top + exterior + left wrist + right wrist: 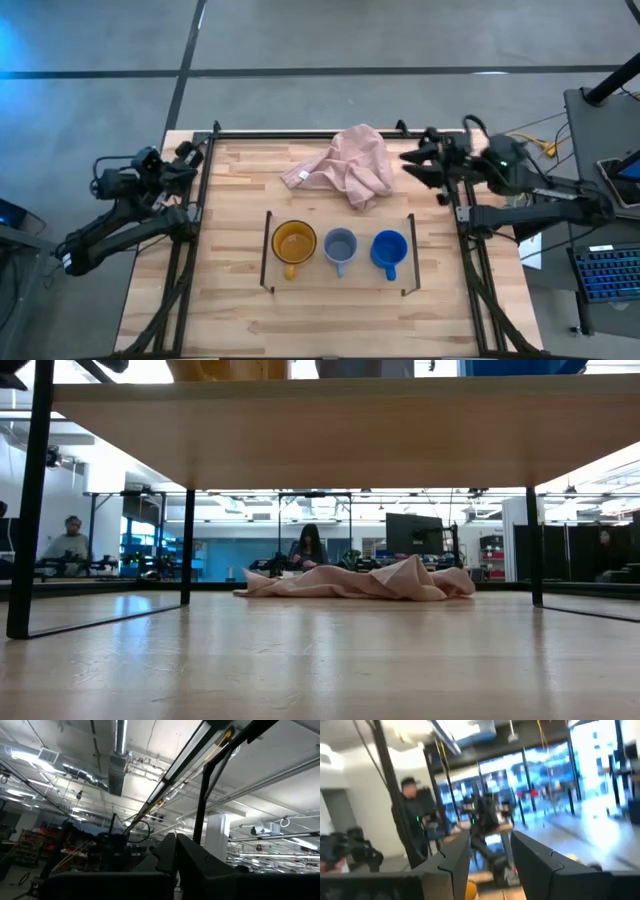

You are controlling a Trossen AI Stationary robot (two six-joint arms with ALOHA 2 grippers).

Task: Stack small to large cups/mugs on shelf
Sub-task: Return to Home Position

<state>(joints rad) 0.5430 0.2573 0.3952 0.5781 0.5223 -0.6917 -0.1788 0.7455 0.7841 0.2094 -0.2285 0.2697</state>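
The three mugs stand upright in a row on the shelf, openings up and not nested. The yellow mug, the widest, is at the left arm's end. The grey mug is in the middle and the blue mug at the right arm's end. Small gaps separate them, and all three handles point toward the near edge of the counter.

The shelf is a light wooden board with thin black rails at its two short ends, and it sits in the middle of the counter. From table height the board runs across overhead on its black legs, and only the bottoms of the mugs show above it.

Behind the shelf, toward the far edge, a crumpled pink cloth lies on the counter, apart from the shelf.

The right gripper hangs at the far right corner of the counter, just beside the cloth, pointing toward it. Its fingers are spread apart with nothing between them, so it is released. The left gripper sits at the far left corner, well away from the mugs. It is clenched.

In the room beyond, a person sits at a desk past the cloth. Another person sits farther to one side.
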